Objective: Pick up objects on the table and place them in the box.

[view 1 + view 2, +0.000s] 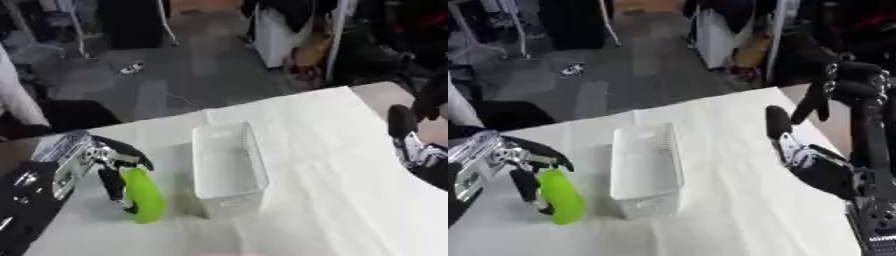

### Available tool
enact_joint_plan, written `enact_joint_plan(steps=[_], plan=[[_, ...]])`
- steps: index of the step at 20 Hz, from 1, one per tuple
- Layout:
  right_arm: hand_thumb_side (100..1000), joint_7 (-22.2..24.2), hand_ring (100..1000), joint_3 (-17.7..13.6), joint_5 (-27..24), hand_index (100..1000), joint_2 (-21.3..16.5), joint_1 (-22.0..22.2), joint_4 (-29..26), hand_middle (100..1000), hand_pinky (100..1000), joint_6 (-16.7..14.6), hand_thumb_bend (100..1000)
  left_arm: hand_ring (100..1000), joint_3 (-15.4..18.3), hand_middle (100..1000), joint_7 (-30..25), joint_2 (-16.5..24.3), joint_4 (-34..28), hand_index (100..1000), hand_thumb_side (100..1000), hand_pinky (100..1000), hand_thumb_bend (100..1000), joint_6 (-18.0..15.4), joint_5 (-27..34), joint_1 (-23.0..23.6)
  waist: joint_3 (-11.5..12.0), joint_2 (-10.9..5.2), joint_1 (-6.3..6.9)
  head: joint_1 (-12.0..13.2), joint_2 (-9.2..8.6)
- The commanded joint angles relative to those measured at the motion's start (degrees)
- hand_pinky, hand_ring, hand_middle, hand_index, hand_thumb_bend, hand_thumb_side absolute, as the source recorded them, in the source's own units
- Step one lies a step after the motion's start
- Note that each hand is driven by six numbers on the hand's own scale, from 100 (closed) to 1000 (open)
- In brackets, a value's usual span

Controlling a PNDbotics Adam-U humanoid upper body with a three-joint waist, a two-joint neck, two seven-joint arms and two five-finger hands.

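The wide table (350, 200), draped in a white cloth, carries everything here, and it lies askew in both views because the head is tilted. Near its middle stands the white, rectangular plastic box (229, 167), open at the top and apparently empty, set between the two arms so that either could reach it. The robot's right hand (798, 150) waits at the right edge of the table with fingers curled, holding nothing; it looks idle, kept well clear of the box. The robot's left hand (109, 162) works to the left of the box, its fingers (112, 185) curled round the bright green, oblong object (144, 195), which sits low, at or just above the cloth, close beside the box wall, presumably ready to be carried over the rim. Whether the green object is already off the cloth cannot be told, and what it is stays unclear. The left forearm is cut off by the frame's edge.
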Motion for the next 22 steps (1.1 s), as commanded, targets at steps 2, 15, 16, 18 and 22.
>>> enact_joint_plan(steps=[2,15,16,18,22], plan=[[445,0.0,302,-0.3,-0.2,359,-0.6,-0.8,-0.9,299,136,-0.1,302,755,0.9,919,-1.8,0.0,-0.8,901,359,461,479,-1.1,0.8,0.0,-0.1,-0.44,-0.29,-0.2,-0.31],[444,0.0,302,-0.3,-0.2,359,-0.5,-0.8,-0.9,299,136,0.0,302,309,2.6,429,-0.7,0.4,-4.6,435,347,106,100,1.6,2.9,0.3,-0.1,-0.49,-0.28,-0.2,-0.07],[444,0.0,302,-0.3,-0.1,359,-0.5,-0.8,-0.9,299,136,0.0,302,185,2.7,306,-0.3,0.4,-4.8,312,480,100,100,1.8,3.0,0.3,-0.1,-0.51,-0.28,-0.2,-0.07],[444,0.0,302,-0.4,-0.1,359,-0.5,-0.8,-0.9,299,136,0.0,302,100,3.2,212,1.9,0.5,-5.8,245,517,100,100,2.4,3.8,0.3,0.0,-0.54,-0.30,-0.3,-0.10],[444,0.0,302,-0.4,-0.1,359,-0.5,-0.8,-0.9,299,136,0.0,302,100,3.8,100,7.8,0.8,-8.4,181,555,100,100,2.6,4.5,0.5,0.0,-0.58,-0.30,-0.3,-0.09]])
